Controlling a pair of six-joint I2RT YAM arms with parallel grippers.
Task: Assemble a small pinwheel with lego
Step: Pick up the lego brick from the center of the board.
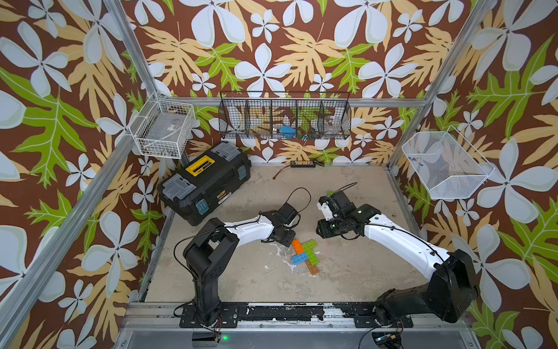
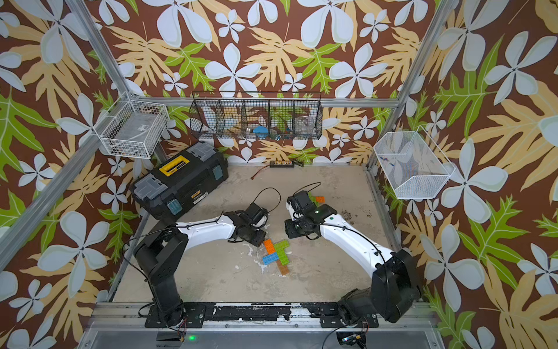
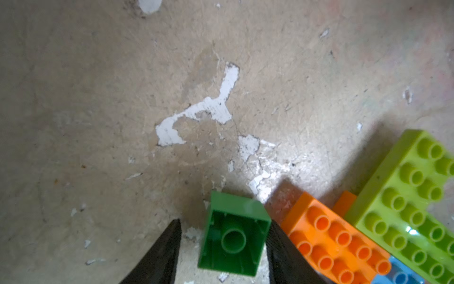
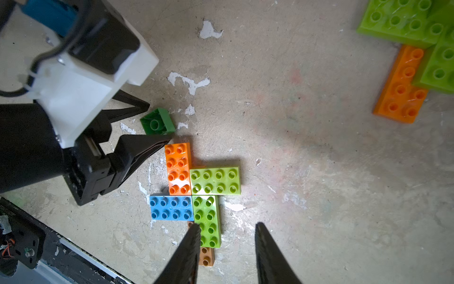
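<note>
The pinwheel [image 1: 305,255] lies flat near the middle of the table [image 1: 241,272]. From its hub the orange brick [image 4: 178,169] points to 11 o'clock, one lime green brick [image 4: 215,180] to 2 o'clock and the blue brick [image 4: 171,207] to 8 o'clock. A second lime green brick [image 4: 207,221] points to 5 o'clock, over the tan-brown brick [image 4: 207,257].

At the pinwheel's 10 o'clock, just beside the orange tip, the dark green square brick [image 3: 233,242] lies with its hollow underside up. The left pincer [image 3: 224,221] straddles it, fingers apart. One finger seems to touch it, though blur makes that uncertain, and the other stands clear.

The right pincer [image 4: 227,224] hangs at about 1 o'clock, fingers apart and holding nothing. The spare bricks [image 2: 317,198] sit further out that way.
</note>
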